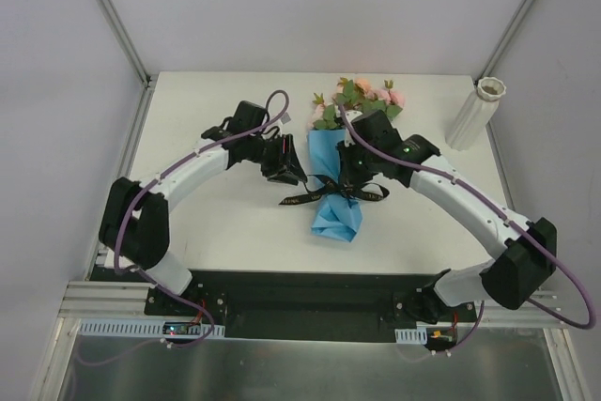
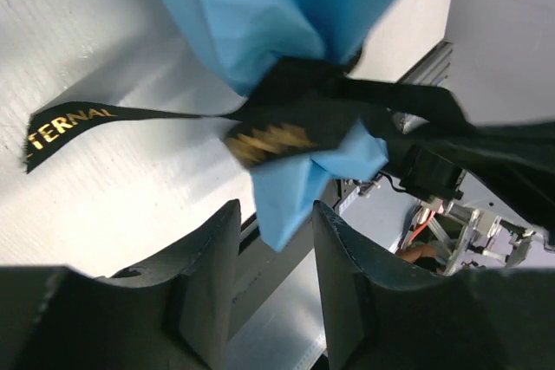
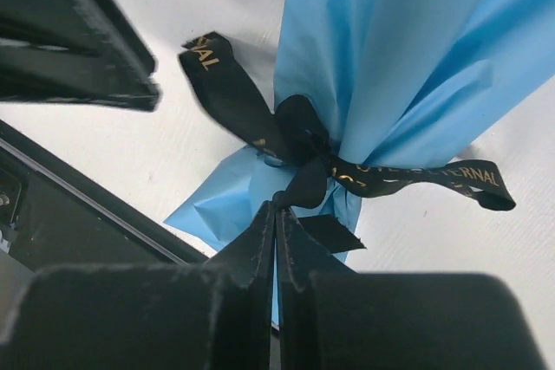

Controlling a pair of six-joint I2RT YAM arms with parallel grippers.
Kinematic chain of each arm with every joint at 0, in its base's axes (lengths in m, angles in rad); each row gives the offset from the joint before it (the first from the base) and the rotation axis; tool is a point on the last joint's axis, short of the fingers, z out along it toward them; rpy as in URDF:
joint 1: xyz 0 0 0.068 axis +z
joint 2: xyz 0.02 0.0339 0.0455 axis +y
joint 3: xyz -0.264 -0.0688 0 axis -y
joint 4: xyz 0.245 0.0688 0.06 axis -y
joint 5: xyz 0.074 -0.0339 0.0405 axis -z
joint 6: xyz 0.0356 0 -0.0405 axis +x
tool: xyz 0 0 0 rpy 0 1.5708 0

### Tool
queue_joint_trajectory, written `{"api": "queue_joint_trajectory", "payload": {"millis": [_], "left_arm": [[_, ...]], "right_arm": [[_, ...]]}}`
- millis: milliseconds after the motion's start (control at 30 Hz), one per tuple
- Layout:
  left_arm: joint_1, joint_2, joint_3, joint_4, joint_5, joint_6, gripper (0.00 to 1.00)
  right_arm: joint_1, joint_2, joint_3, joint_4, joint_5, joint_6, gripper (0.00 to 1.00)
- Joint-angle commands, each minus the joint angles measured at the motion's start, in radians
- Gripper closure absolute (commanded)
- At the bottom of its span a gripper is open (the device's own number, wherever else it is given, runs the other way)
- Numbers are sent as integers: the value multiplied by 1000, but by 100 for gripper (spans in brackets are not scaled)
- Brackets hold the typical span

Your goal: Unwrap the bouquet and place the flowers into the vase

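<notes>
Bouquet (image 1: 326,157): pink and peach roses with green leaves, wrapped in a blue paper cone, its bow end held up off the white table (image 1: 216,232) by the right gripper, about mid-surface. It is tied at the narrow waist with a black ribbon bow (image 1: 331,197) that carries gold lettering.

All positions are given relative to the bow.
- Flowers (image 1: 362,96): at the far end of the cone, well beyond the bow, blooms pointing away from the arm bases.
- Cone tail: flares out just on the near side of the bow, crumpled, hanging in the air above the table.
- Ribbon ends: one sticks out in the air to the left of the bow, one to the right.
- Right gripper (image 1: 349,180): directly at the bow, on its right and far side. In the right wrist view its fingers (image 3: 260,249) are pressed together, with a strand of the ribbon running from the knot down into the tips, so it is clamped on the bow.
- Left gripper (image 1: 289,174): just left of the bow. Its fingers (image 2: 208,266) stand apart. The left wrist view shows the tip of the blue tail in line with the gap, and nothing is pinched.
- Vase (image 1: 472,117): a tall, slim, whitish cylinder with a scalloped flared rim. It is well to the right of and beyond the bow, at the table's far right corner, and appears upright.
</notes>
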Motion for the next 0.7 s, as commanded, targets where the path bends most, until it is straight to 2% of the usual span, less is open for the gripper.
{"api": "queue_joint_trajectory", "payload": {"millis": [0,33,100,200,267,300,367,400,533,667], "left_arm": [[-8,-98,-43,-24,-11,6,63],[-8,-112,-41,-27,-16,6,62],[-8,-111,-20,-30,-5,3,48],[-18,-66,34,-30,43,-5,43],[-47,4,87,-31,76,-3,50],[-60,29,106,-30,87,-3,61],[-89,93,156,-30,99,10,69],[-107,110,167,-30,97,12,77],[-124,179,181,-30,102,13,86],[-146,216,190,-30,116,21,89]], "right_arm": [[2,63,11,-5,-55,14,99],[0,74,9,-5,-62,18,99],[0,101,14,-5,-81,20,99],[-1,129,32,-5,-109,23,99],[-1,138,48,-5,-118,34,99],[-3,143,58,-5,-129,49,100],[-3,149,71,-5,-138,52,99],[-6,152,77,-5,-141,61,99],[-24,152,77,12,-167,94,99],[-29,152,71,36,-183,112,99]]}}
